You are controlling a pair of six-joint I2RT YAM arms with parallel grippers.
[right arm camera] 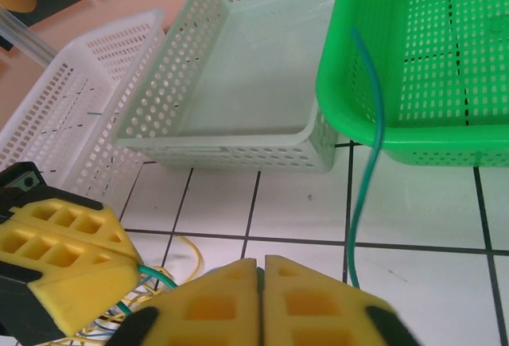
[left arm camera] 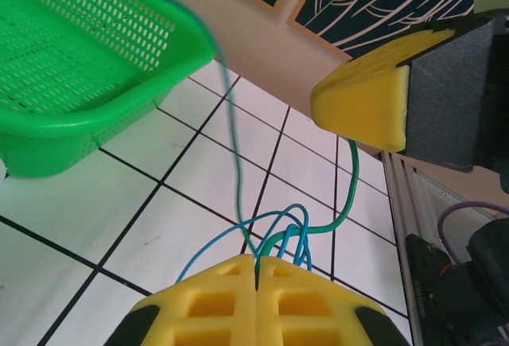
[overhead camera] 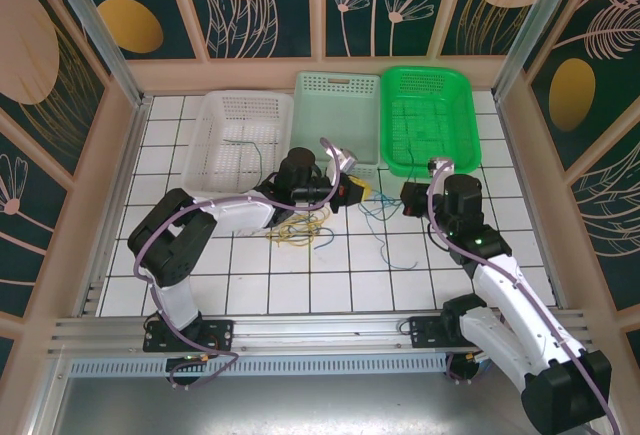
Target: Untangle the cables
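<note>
My left gripper [left arm camera: 258, 260] is shut on a green cable [left arm camera: 350, 195], which is pinched in the slit between its yellow fingers. That cable curves up to a yellow finger [left arm camera: 366, 103] of the right gripper. A thinner teal strand [left arm camera: 231, 123] rises over the green basket's rim [left arm camera: 95, 115]. Blue cable [left arm camera: 207, 250] loops just behind the left fingertips. In the right wrist view my right gripper [right arm camera: 261, 262] has its jaws almost together, with a sliver of green between them. From above, the two grippers [overhead camera: 352, 191] [overhead camera: 410, 198] face each other, with a yellow cable tangle [overhead camera: 300, 233] to the left.
Three baskets line the far side: a white one [overhead camera: 215, 145], a pale green one [overhead camera: 335, 85] and a bright green one [overhead camera: 470, 125]. Wooden walls close in the tiled table. The left gripper's fingers [right arm camera: 56, 258] sit close beside the right gripper.
</note>
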